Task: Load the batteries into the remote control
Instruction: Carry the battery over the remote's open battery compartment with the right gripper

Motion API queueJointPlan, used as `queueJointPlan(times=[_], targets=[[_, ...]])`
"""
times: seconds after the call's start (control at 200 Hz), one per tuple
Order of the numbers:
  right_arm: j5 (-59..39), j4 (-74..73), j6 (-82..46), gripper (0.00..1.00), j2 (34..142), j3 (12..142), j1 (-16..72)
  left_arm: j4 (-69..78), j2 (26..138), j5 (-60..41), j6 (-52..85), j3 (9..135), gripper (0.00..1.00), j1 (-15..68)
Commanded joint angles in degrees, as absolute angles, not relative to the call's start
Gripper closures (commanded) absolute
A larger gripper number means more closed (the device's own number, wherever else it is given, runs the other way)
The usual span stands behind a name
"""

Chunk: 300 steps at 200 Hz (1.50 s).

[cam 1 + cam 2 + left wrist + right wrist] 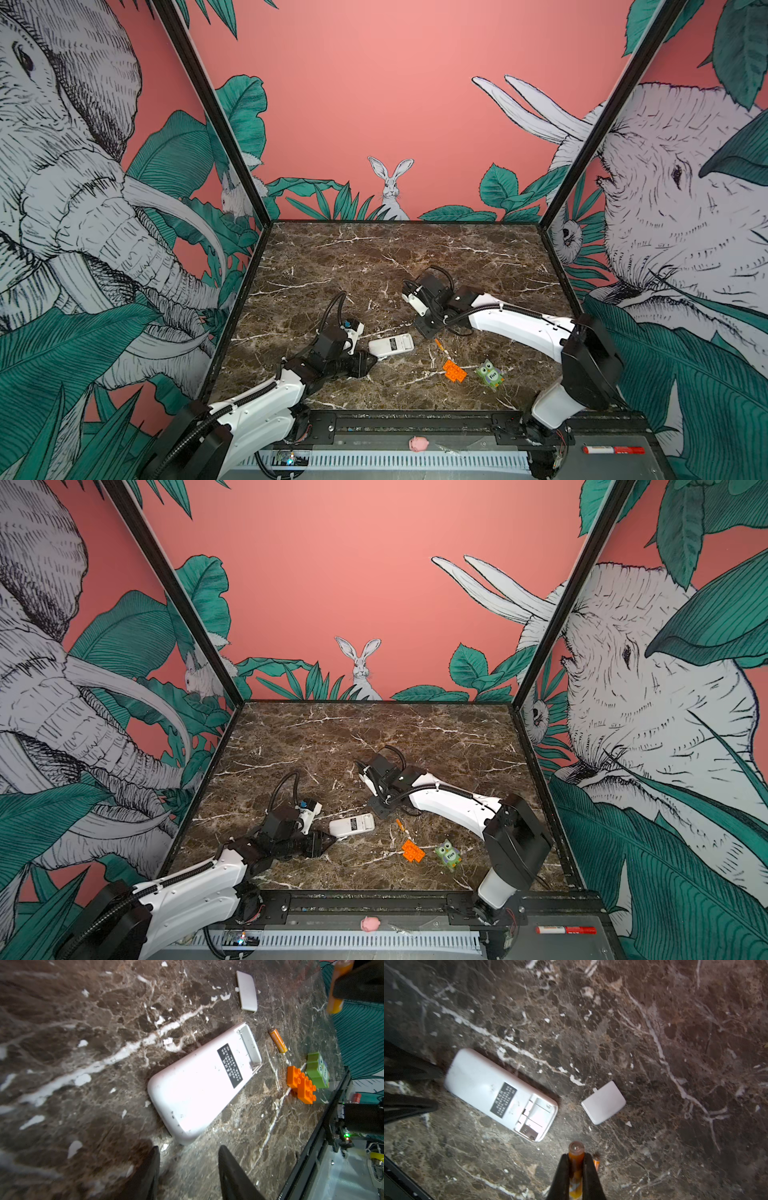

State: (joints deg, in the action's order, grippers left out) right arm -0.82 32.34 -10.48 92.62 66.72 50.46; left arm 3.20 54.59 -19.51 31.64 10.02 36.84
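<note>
The remote control [390, 345] [205, 1084] lies face down on the marble, its white back and black label up. Its battery compartment [536, 1114] is uncovered and holds nothing. My right gripper [576, 1155] [429, 327] hangs above the table near that end, shut on one orange battery [576, 1148] [337, 987] that stands upright between the fingers. The other battery [439, 345] [278, 1041] lies on the table just right of the remote. My left gripper [188, 1148] [366, 360] is open with nothing in it, its tips just short of the remote's rounded end.
The loose white compartment cover [603, 1102] [247, 991] lies beyond the remote's uncovered end. An orange studded brick [454, 370] and a green owl toy [489, 374] sit at the front right. A pink toy [418, 444] and a red marker [613, 450] rest on the front rail.
</note>
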Motion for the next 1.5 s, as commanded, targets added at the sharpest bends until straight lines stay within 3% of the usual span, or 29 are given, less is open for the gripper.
queueJointPlan(times=[0.0,0.625,1.495], targets=[[-1.6,25.8,-14.5,1.00,93.4,67.1,52.3,1.1,55.5,-19.2,31.3,9.7,0.52,36.9],[3.3,10.1,-26.7,1.00,95.1,57.9,56.9,1.0,55.5,-19.2,31.2,9.7,0.54,36.9],[3.7,8.3,-28.7,1.00,97.3,55.5,57.0,0.7,53.3,-19.4,31.2,9.1,0.55,36.9]])
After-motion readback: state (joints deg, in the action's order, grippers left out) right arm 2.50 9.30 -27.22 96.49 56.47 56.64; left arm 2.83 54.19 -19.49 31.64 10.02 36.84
